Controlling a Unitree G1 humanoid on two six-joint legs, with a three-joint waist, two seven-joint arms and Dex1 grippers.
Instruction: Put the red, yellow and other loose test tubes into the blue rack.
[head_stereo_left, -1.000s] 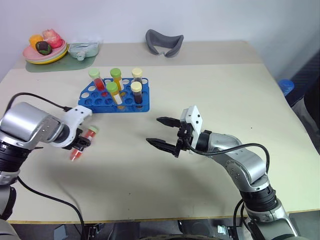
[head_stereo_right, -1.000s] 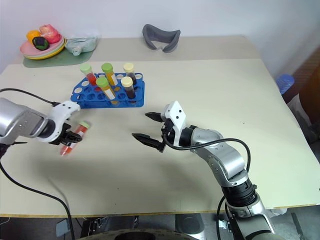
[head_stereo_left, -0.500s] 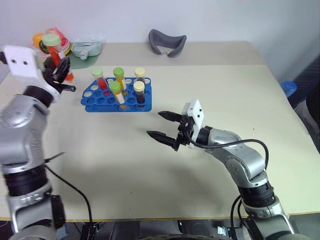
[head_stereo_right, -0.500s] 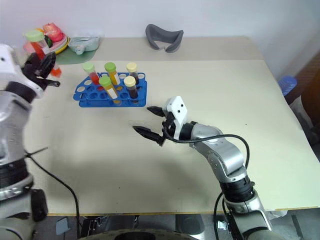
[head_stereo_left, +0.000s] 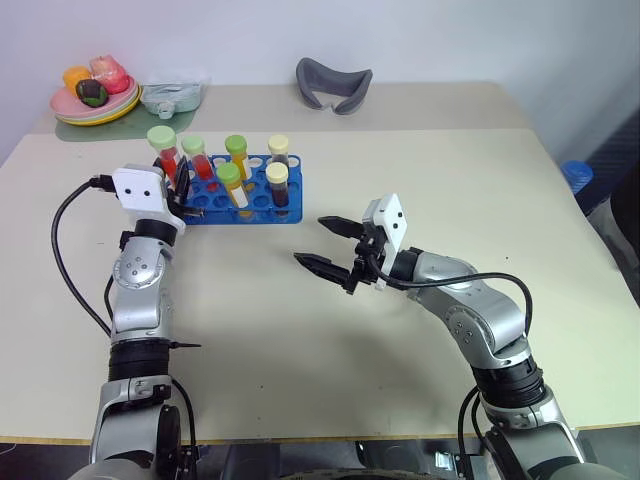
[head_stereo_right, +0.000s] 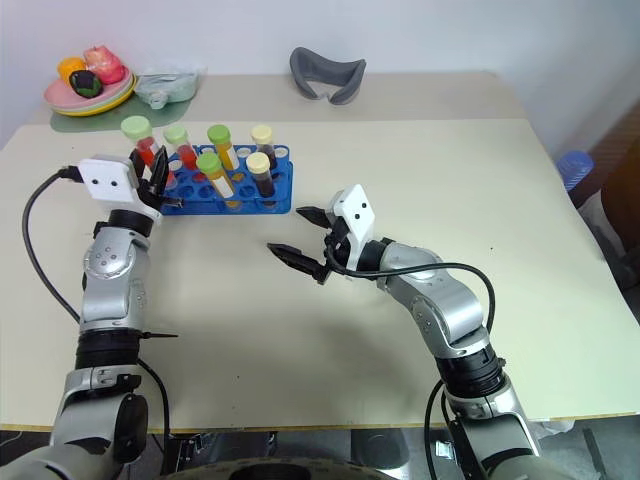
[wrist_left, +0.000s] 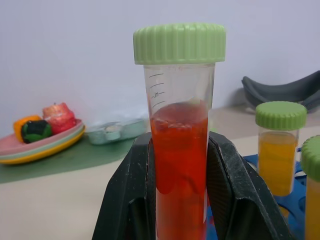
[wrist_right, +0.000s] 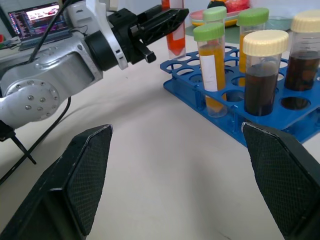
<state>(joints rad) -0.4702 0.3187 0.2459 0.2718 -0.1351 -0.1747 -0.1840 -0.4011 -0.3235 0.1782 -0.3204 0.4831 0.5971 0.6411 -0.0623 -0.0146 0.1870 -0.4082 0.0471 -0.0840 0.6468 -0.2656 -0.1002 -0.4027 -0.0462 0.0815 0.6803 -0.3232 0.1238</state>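
Note:
My left gripper is shut on a red test tube with a green cap and holds it upright at the left end of the blue rack. The left wrist view has the tube clamped between the black fingers. Several capped tubes stand in the rack: one red, two yellow-orange, two dark brown. Right of the rack, my right gripper hangs open above the table with nothing in it, pointing toward the rack.
A plate of toy food and a clear container on a green mat sit at the far left corner. A grey curved object lies at the back middle. A blue object shows beyond the table's right edge.
The left arm carried the red tube from low at the table's left, up high, then over to the rack's left end, turning it upright. The right gripper stayed put, still open.

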